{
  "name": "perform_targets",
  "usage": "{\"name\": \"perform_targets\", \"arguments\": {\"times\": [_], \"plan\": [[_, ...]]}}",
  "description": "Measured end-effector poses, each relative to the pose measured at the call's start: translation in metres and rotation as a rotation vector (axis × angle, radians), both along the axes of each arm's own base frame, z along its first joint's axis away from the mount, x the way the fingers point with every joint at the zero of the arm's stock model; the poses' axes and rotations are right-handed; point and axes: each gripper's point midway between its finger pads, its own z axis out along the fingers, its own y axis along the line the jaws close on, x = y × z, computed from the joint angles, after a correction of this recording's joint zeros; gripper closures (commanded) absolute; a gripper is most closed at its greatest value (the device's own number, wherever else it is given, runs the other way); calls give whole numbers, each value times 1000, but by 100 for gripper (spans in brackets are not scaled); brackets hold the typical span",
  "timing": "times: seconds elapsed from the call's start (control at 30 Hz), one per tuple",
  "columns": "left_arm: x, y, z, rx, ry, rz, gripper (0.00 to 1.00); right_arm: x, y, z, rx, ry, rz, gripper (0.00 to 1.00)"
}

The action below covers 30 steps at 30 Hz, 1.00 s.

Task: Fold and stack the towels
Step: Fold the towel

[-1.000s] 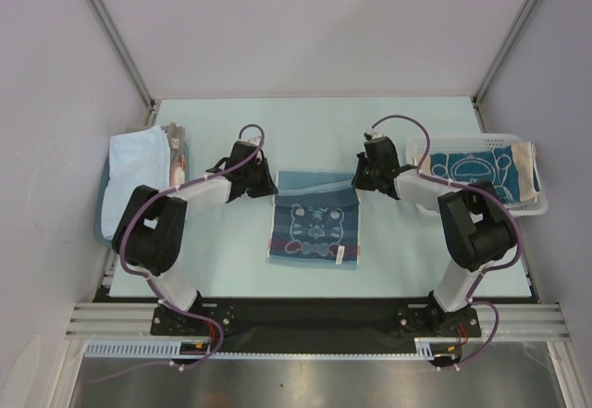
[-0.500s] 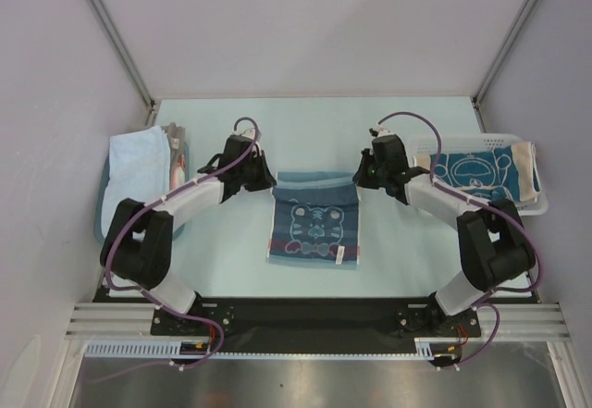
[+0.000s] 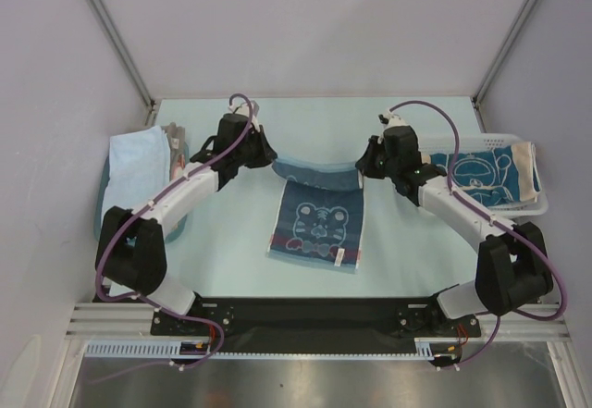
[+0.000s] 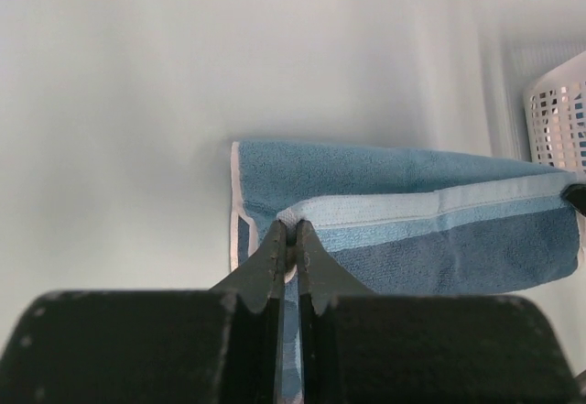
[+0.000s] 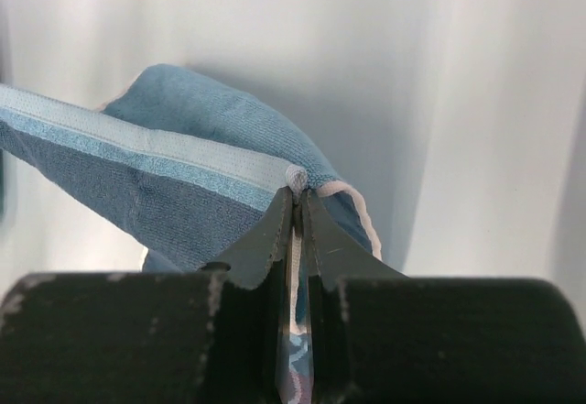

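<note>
Left tool (image 4: 289,239) and right tool (image 5: 296,204) are each clamping a towel (image 3: 316,228) corner, per wrist views. Top view is showing the towel sagging between them, its other end resting on the surface (image 3: 231,241).

A pale mint worktop (image 3: 314,126) is boxed in by plain lilac-grey panels: a back wall (image 3: 314,29), a left wall (image 3: 46,103) and a right wall (image 3: 560,112). Aluminium posts (image 3: 111,33) rise at the back corners. An aluminium rail (image 3: 111,316) edges the near side, with a brushed metal sheet (image 3: 305,385) just outside it. The light is soft and even.
</note>
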Motion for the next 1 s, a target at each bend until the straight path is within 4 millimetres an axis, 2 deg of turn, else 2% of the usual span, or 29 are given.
{"name": "perform_targets", "arguments": {"times": [0.13,0.27,0.4,0.57,0.63,0.73,0.87,1.0], "plan": [[1,0,2,3,-6,-4,95,-2,-2,-1,-4,9,-2,97],[-2,-2,-2,-4,-4,-14,95,-5,-5,-9,-9,24,-6,95],[-18,-2,-30,-4,34,-37,97,-17,-12,-37,-25,79,-16,93],[-54,-5,-78,22,135,-81,98,-36,-18,-69,-35,150,-21,82],[-63,-8,-87,29,153,-97,98,-42,-20,-79,-39,172,-25,74],[-72,-13,-94,33,156,-116,98,-54,-25,-91,-46,196,-29,68],[-81,-14,-101,36,150,-123,98,-70,-32,-98,-49,213,-33,66],[-90,-11,-109,42,152,-121,95,-78,-34,-95,-39,199,-35,64]]}}
